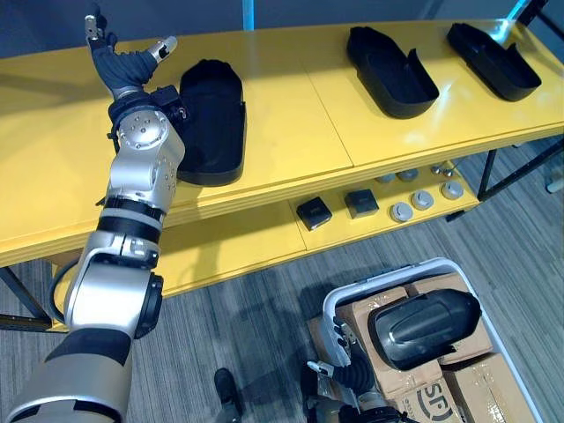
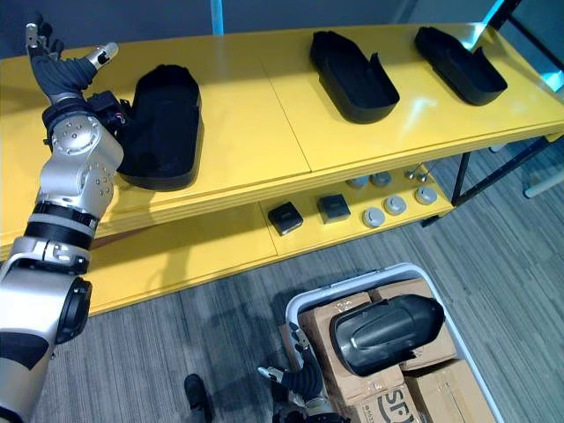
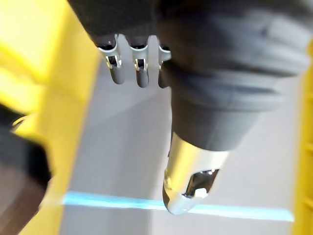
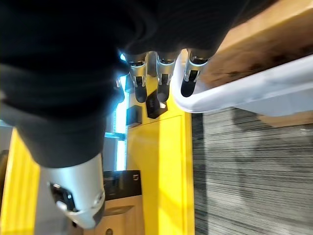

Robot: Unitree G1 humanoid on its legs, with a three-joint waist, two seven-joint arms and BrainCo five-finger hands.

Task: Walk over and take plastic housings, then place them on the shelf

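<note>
On the yellow shelf, in the left eye view, three black plastic housings lie on the top board. The left housing is just beside my raised left hand. The middle housing and the right housing lie well apart from it. The lower board carries small black boxes and silver discs.

From the right eye view, a fourth housing rests on cardboard boxes inside a white bin on the floor. My right hand hangs at the bin's left side.

Along my left wrist, the fingers and thumb are stretched out straight and hold nothing.

Along my right wrist, the fingers are also straight and empty, with their dark tips just beside the bin's white rim.
</note>
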